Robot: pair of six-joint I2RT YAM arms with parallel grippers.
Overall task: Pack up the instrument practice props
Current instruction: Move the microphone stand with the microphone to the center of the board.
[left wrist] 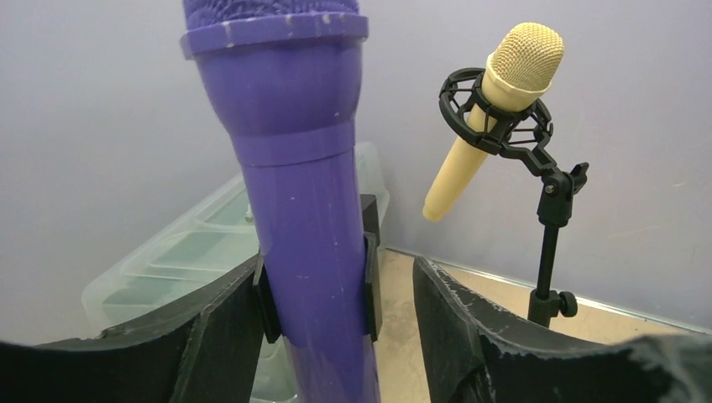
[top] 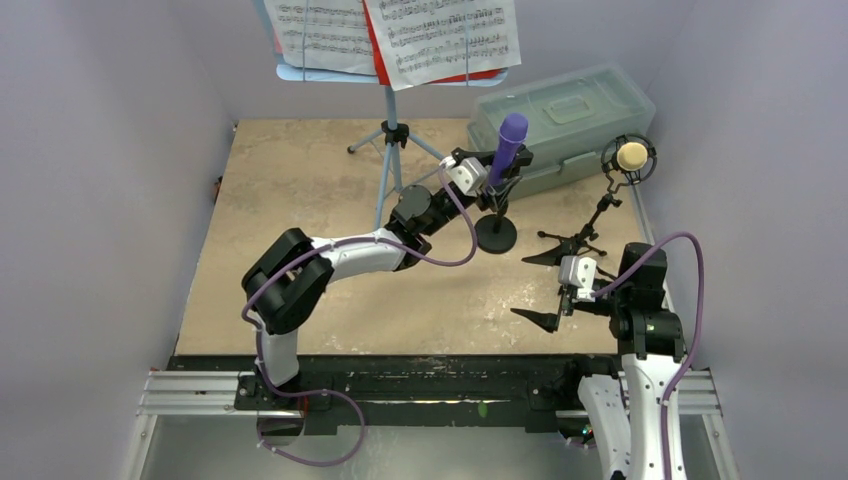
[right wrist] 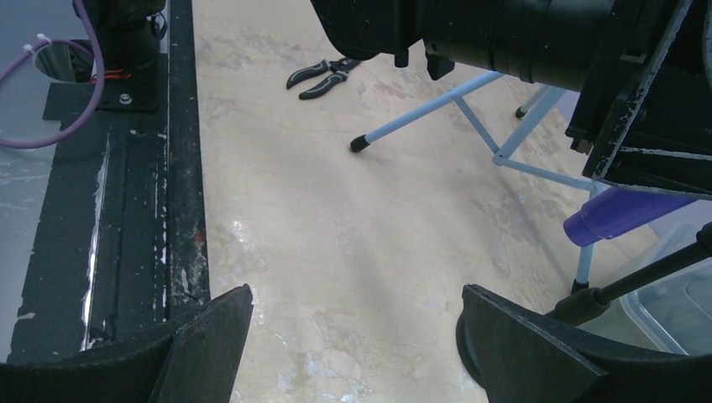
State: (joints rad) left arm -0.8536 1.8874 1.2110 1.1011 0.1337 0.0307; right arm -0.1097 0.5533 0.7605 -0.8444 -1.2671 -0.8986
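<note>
Now my left gripper straddles the purple microphone, jaws not yet pinching, where it stands in its round holder near the bench's far right corner; next I should clamp and lift straight up, while my right gripper gapes empty.

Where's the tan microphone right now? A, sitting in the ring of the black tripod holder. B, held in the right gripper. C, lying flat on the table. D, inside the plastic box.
A: the tan microphone sits tilted in the ring at the top of the black tripod holder, with nothing gripping it.
</note>
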